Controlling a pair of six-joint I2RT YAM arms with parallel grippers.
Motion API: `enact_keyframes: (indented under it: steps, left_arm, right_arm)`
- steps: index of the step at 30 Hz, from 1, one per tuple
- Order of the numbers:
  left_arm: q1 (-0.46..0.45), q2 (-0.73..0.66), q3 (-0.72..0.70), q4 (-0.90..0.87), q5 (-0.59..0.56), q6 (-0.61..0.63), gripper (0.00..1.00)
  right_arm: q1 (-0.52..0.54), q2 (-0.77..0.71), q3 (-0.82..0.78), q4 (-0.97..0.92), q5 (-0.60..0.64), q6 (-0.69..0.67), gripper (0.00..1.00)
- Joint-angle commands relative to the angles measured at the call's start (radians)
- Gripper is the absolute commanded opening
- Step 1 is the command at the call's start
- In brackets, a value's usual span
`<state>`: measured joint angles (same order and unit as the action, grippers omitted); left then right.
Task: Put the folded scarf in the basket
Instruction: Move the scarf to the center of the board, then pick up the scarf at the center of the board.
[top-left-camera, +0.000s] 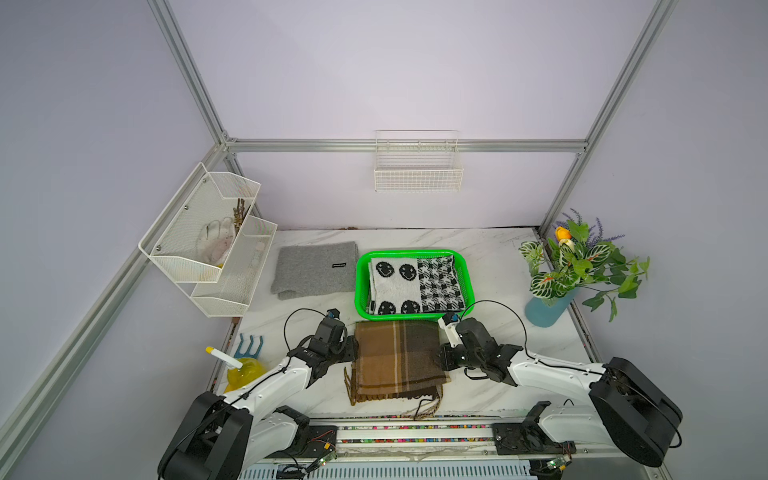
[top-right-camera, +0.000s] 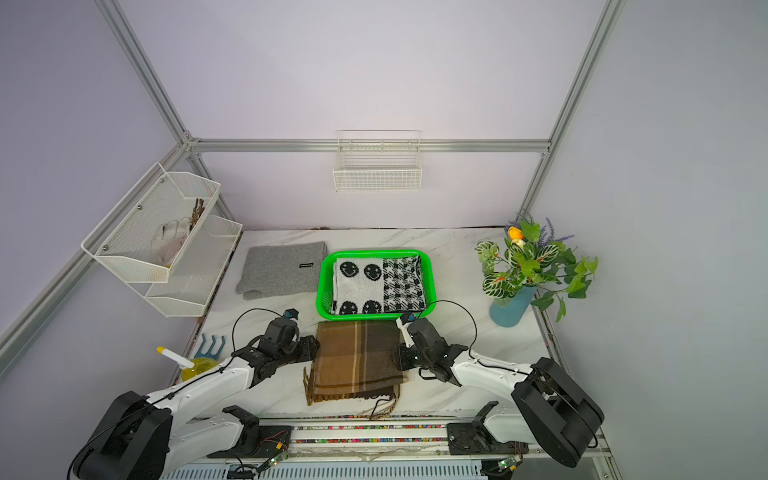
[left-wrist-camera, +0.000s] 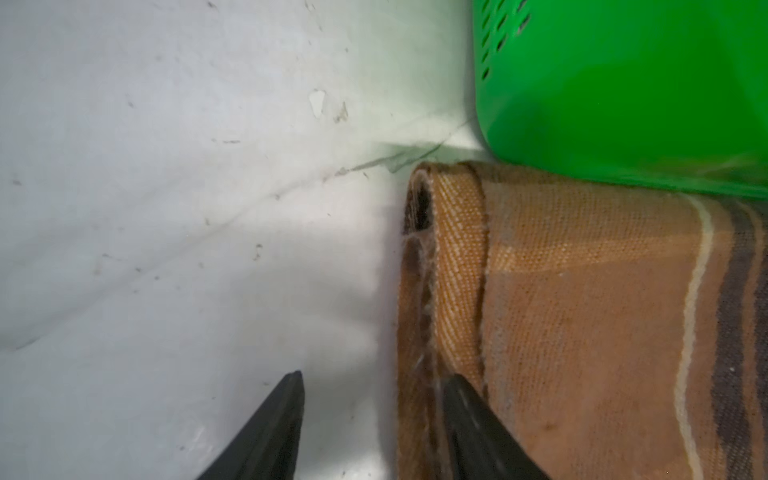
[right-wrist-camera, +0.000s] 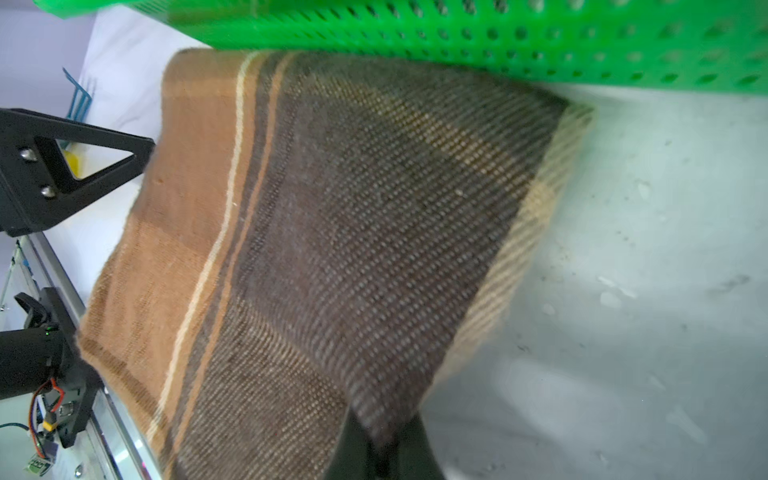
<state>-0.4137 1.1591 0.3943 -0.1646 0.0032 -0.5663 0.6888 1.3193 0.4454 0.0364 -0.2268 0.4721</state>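
Note:
A folded brown plaid scarf (top-left-camera: 395, 357) (top-right-camera: 357, 361) lies flat on the marble table, its far edge touching the bright green basket (top-left-camera: 359, 282) (top-right-camera: 319, 286). My left gripper (top-left-camera: 353, 349) (left-wrist-camera: 374, 378) is open at the scarf's left edge (left-wrist-camera: 582, 311); one finger rests against the folded layers, the other is over bare table. My right gripper (top-left-camera: 440, 357) (right-wrist-camera: 380, 449) is shut on the scarf's right edge (right-wrist-camera: 332, 228), fabric pinched between the fingers. The basket wall (left-wrist-camera: 623, 83) (right-wrist-camera: 498, 37) stands close behind the scarf. A black-and-white smiley scarf (top-left-camera: 415, 284) lies inside the basket.
A grey folded scarf (top-left-camera: 313, 270) lies left of the basket. A blue vase with plants (top-left-camera: 548, 307) stands at the right. A yellow spray bottle (top-left-camera: 243, 370) and a blue rake (top-left-camera: 249, 347) sit near the front left. A white mesh rack (top-left-camera: 208, 249) and a wire wall basket (top-left-camera: 417, 170) hang on the walls.

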Motion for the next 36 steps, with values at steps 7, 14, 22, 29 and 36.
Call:
enact_keyframes:
  steps: [7,14,22,29,36]
  left_arm:
    - [-0.002,-0.013,-0.027,0.115,0.134,-0.029,0.61]
    - [-0.002,0.012,-0.045,0.129,0.158,-0.030,0.62]
    - [-0.002,0.001,-0.059,0.151,0.178,-0.029,0.63]
    - [-0.017,0.037,-0.043,0.129,0.174,-0.017,0.64]
    - [-0.044,0.172,-0.021,0.179,0.260,-0.021,0.64]
  right_arm:
    - [-0.015,-0.053,-0.018,-0.015,0.061,0.025,0.44]
    - [-0.025,-0.028,-0.020,0.050,-0.061,0.043,0.49]
    - [-0.036,0.047,-0.015,0.069,-0.077,0.064,0.54]
    - [-0.035,0.085,-0.021,0.127,-0.143,0.078,0.57]
    - [-0.029,0.158,-0.011,0.181,-0.234,0.078,0.62]
